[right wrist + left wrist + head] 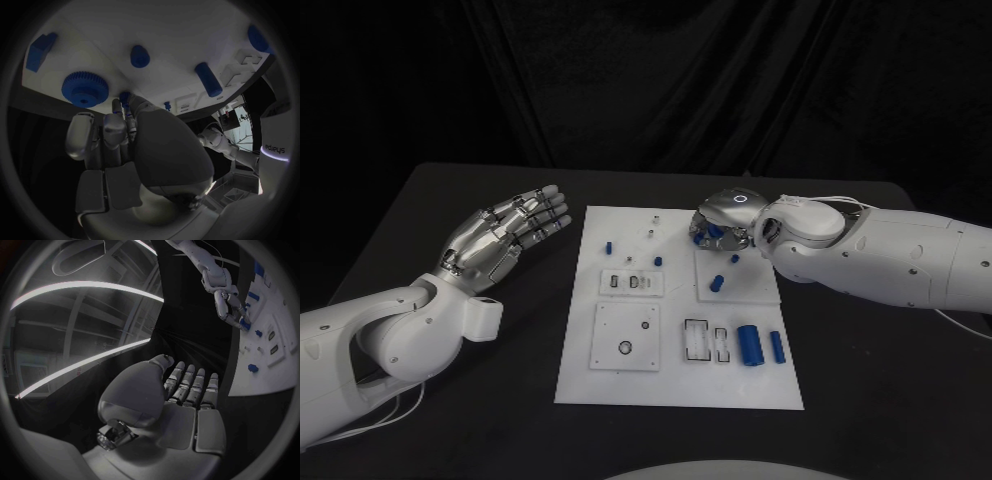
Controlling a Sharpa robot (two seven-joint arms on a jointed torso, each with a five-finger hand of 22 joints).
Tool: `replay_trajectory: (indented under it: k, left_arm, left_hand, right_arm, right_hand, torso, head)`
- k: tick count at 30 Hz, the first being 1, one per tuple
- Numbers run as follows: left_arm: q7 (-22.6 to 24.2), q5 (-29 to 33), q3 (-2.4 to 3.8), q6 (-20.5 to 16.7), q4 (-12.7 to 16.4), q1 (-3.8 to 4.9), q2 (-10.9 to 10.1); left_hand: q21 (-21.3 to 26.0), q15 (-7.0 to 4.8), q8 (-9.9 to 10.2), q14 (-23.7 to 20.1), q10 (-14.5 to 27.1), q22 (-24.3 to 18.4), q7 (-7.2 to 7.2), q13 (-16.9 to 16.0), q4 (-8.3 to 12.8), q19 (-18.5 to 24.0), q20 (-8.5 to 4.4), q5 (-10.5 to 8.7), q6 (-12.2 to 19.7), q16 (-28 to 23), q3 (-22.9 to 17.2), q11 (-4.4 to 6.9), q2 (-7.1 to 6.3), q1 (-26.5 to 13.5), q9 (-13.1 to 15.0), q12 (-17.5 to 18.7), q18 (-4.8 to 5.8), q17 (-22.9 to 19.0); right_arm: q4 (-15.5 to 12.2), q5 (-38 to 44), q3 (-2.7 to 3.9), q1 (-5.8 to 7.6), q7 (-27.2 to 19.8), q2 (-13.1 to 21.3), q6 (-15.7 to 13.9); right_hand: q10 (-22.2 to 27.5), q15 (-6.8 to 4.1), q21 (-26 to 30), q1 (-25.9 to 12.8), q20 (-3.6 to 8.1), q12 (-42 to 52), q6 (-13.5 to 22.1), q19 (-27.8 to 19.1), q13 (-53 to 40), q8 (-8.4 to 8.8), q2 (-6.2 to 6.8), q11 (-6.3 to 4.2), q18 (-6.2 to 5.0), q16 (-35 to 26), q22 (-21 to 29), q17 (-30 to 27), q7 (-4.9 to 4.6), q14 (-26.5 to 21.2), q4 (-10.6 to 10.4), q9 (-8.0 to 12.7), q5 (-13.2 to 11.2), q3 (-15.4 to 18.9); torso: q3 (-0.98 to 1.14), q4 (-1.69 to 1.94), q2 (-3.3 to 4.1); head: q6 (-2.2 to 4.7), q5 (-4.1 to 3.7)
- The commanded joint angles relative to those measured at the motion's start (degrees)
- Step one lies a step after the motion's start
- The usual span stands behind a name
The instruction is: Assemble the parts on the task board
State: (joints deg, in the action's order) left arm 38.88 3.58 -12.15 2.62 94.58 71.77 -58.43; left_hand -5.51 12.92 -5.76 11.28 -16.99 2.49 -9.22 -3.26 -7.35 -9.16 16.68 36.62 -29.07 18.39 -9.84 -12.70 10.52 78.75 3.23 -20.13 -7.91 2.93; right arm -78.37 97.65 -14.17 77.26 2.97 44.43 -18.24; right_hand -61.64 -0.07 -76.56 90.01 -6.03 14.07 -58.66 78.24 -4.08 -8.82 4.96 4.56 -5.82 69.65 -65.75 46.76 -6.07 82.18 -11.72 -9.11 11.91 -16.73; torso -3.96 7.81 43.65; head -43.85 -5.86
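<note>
The white task board [678, 385] lies in the middle of the black table. My right hand [720, 222] hangs fingers-down over the board's far right part. In the right wrist view its thumb and a finger meet on a small blue part [125, 96], close to a blue gear [85, 89]. A blue peg [139, 56] and a blue cylinder [208, 79] lie further off on the board. My left hand [511, 234] floats left of the board, palm facing the board and fingers straight, holding nothing; the left wrist view shows the same flat hand [184, 400].
Near the board's front right lie a thick blue cylinder [750, 344] and a slimmer one [777, 347]. A small blue peg [607, 245] stands at the far left of the board, and two blue pieces [717, 284] lie by my right hand. Bare black table surrounds the board.
</note>
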Motion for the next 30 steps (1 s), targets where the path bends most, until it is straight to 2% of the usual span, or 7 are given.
replay_trajectory:
  k: [1,7,14,19,23,27,30]
  left_arm:
    - [11.4,0.0,0.03,1.1,0.0,0.07,-0.1]
    - [11.2,0.0,0.03,1.1,-0.1,0.07,-0.3]
    - [11.0,0.1,0.03,1.0,-0.2,0.07,-0.2]
    - [10.8,0.1,0.03,1.0,-0.2,0.07,0.2]
    - [10.8,0.4,0.03,1.0,-0.2,0.07,0.6]
    - [10.7,0.8,0.03,1.0,-0.3,0.07,0.7]
    - [10.7,0.9,0.03,0.9,-0.4,0.07,0.8]
  left_hand:
    - [-0.3,0.26,0.0,0.0,-0.1,0.1,-2.01,0.0,0.0,-0.4,0.17,0.09,0.1,0.1,-0.4,-0.44,-0.07,-0.6,0.0,0.1,0.31,0.0]
    - [-0.3,0.26,0.0,0.0,-0.1,0.1,-2.01,0.0,0.0,-0.4,0.17,0.09,0.1,0.1,-0.4,-0.44,-0.07,-0.6,0.0,0.1,0.31,0.0]
    - [-0.3,0.34,0.0,0.1,-0.1,0.1,-2.08,0.0,0.1,-0.4,0.17,0.06,0.1,0.3,-0.6,-0.48,-0.07,-0.6,0.0,0.0,0.41,0.1]
    - [-0.3,0.40,0.0,0.2,-0.2,0.1,-2.10,0.0,0.1,-0.5,0.17,0.04,0.0,0.4,-0.7,-0.54,-0.09,-0.7,0.0,-0.1,0.47,0.1]
    - [-0.3,0.42,-0.1,0.1,-0.3,0.1,-2.17,-0.1,0.1,-0.4,0.16,0.04,-0.1,0.3,-0.9,-0.57,-0.08,-0.8,0.1,-0.1,0.53,0.1]
    - [-0.2,0.26,-0.1,-0.3,-0.4,0.0,-2.29,-0.1,0.2,-0.3,0.09,0.11,-0.2,0.0,-1.2,-0.61,-0.14,-0.9,0.1,-0.2,0.60,0.0]
    - [-0.2,0.26,-0.1,-0.3,-0.4,0.0,-2.29,-0.1,0.2,-0.3,0.09,0.11,-0.2,0.0,-1.2,-0.61,-0.14,-0.9,0.1,-0.2,0.60,0.0]
  right_arm:
    - [-0.2,-0.4,0.02,-0.18,-1.2,0.1,-2.5]
    - [-1.1,-0.6,0.15,0.16,-2.2,0.4,-5.5]
    - [-1.0,-5.0,0.37,2.74,-2.2,-1.0,-6.6]
    - [2.0,-6.7,0.67,3.91,-2.4,-4.1,-7.5]
    - [4.7,-7.2,0.80,4.23,-3.0,-6.5,-7.2]
    - [7.1,-7.4,0.86,4.21,-3.5,-8.6,-7.0]
    - [8.6,-7.5,0.88,4.00,-3.7,-9.7,-6.4]
  right_hand:
    - [-2.8,-1.08,-0.5,0.3,0.83,1.0,-3.5,0.4,-0.6,-2.08,-0.20,-1.15,0.59,0.2,-0.6,0.6,-0.26,0.3,0.9,-1.7,-0.4,0.1]
    - [-6.4,-2.14,-0.9,0.0,1.96,0.9,-5.9,0.9,-0.9,-4.03,-0.44,-2.38,0.82,0.2,-1.7,1.5,0.20,0.8,2.0,-4.7,-1.2,0.8]
    - [-7.8,-2.30,-1.0,0.0,2.22,-0.2,-5.6,1.0,-0.7,-4.06,-0.64,-2.55,0.91,0.2,-2.2,2.0,0.37,0.9,2.1,-6.1,-3.7,1.0]
    - [-7.8,-2.26,-1.1,0.1,2.19,-0.8,-5.1,1.2,-0.5,-3.70,-0.63,-2.46,1.00,0.4,-2.5,2.5,0.31,1.0,2.1,-6.3,-4.2,1.0]
    - [-7.8,-2.23,-1.1,0.3,2.16,-1.1,-5.0,1.2,-0.5,-3.59,-0.47,-2.45,1.00,0.3,-2.6,2.4,0.28,1.0,2.2,-6.4,-4.4,1.0]
    - [-7.9,-2.22,-1.2,0.3,2.15,-1.2,-5.0,1.2,-0.4,-3.57,-0.24,-2.46,1.02,0.2,-2.7,2.4,0.29,1.0,2.3,-6.5,-4.5,1.1]
    - [-8.0,-2.19,-1.1,0.4,2.13,-1.5,-4.5,1.2,-0.4,-3.19,-0.07,-2.40,1.02,0.2,-2.7,2.4,0.21,0.9,2.3,-6.6,-4.5,1.0]
  torso:
    - [-0.03,0.01,-0.03]
    - [-0.03,0.01,-0.07]
    - [-0.04,-0.18,-0.11]
    - [-0.08,-0.32,-0.13]
    - [-0.13,-0.46,-0.28]
    - [-0.12,-0.33,-0.26]
    - [-0.13,-0.28,-0.22]
  head:
    - [0.12,0.24]
    - [0.52,0.38]
    - [0.76,0.72]
    - [0.86,1.15]
    - [0.13,1.79]
    - [-0.17,2.02]
    - [0.07,2.22]
